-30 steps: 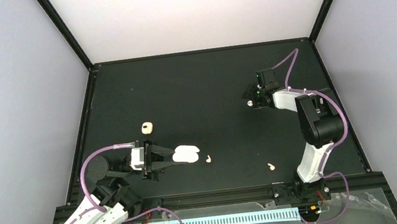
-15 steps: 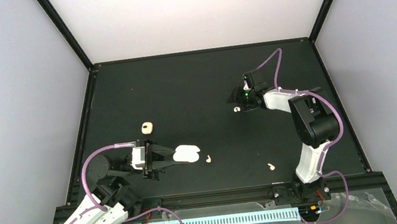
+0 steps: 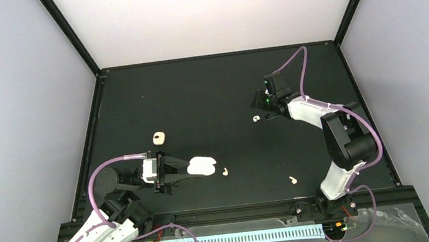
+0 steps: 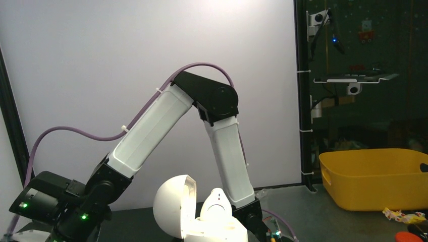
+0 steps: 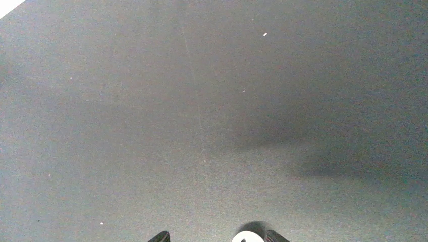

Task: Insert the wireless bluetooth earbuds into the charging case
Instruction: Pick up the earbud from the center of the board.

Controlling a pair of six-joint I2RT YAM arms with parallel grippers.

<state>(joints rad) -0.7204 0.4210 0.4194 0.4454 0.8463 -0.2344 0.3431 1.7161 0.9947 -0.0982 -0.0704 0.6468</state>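
We hold the charging case [image 3: 200, 167] pinched between our left fingers [image 3: 178, 170], lid open, presumably to keep it steady for loading. Our right fingers [image 3: 260, 114] sit spread far right of the case, a small white item [image 3: 255, 118] just beside them. Two earbuds [image 3: 225, 171] [image 3: 293, 180] lie on the desk [image 3: 208, 91] right of the case.

White case [image 3: 200, 167], cream earbuds [image 3: 225, 171], peach-tan lump [image 3: 159, 138], black table [image 3: 197, 98].
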